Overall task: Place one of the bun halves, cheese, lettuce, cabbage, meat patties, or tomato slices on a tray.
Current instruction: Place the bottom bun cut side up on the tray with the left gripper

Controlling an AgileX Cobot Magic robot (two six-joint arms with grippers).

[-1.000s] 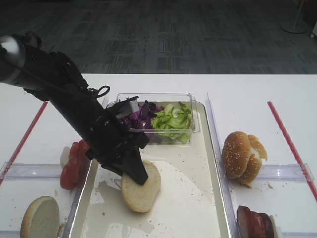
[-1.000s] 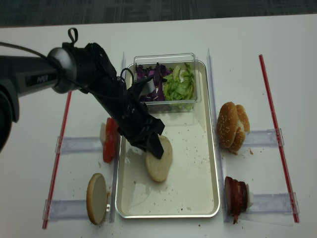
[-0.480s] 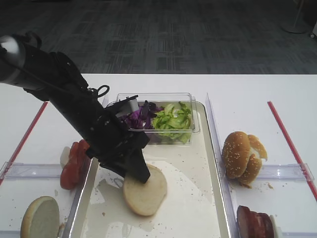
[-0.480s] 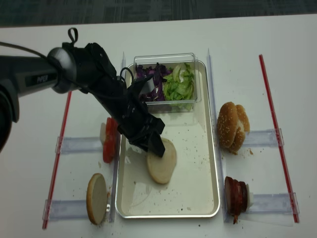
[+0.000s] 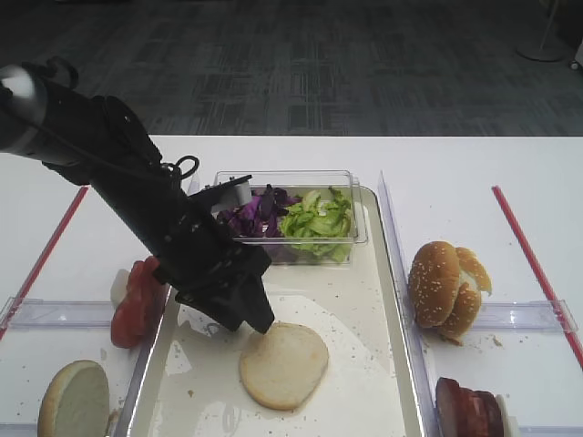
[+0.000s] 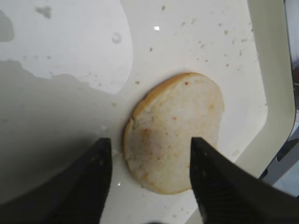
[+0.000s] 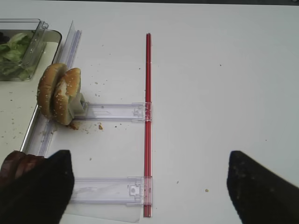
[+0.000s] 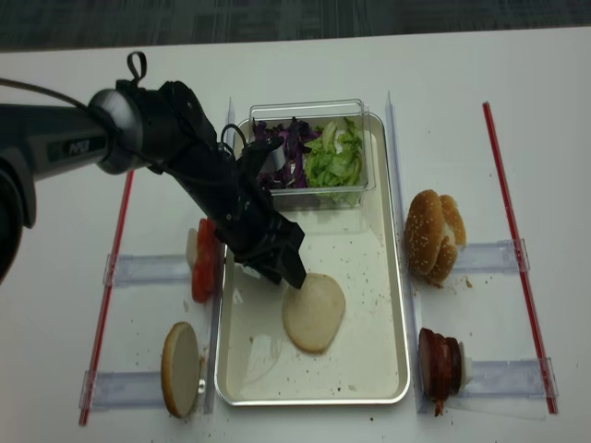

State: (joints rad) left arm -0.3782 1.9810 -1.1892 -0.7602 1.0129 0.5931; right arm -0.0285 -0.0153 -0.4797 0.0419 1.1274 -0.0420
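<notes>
A bun half [image 5: 283, 364] [image 8: 314, 312] lies flat, cut face up, on the floor of the silvery tray [image 5: 364, 300] [image 8: 369, 277]. My left gripper [image 5: 252, 320] [image 8: 288, 275] hovers just above its far-left edge, open, and nothing is held. In the left wrist view the bun half [image 6: 175, 130] shows free between the spread jaws of the left gripper [image 6: 150, 142]. My right gripper [image 7: 148, 156] is open over bare table. Lettuce [image 5: 317, 218] and cabbage [image 5: 255, 214] fill a clear tub at the tray's far end.
Tomato slices [image 5: 137, 296] and a second bun half [image 5: 73, 401] stand in clear holders left of the tray. Sesame buns [image 5: 446, 289] [image 7: 58, 95] and meat patties [image 5: 469, 408] [image 7: 18, 165] stand on the right. Red strips [image 7: 148, 116] mark both sides.
The left gripper opened and let go of the bun half. The bun half tipped from leaning on edge to lying flat on the tray, slightly further right.
</notes>
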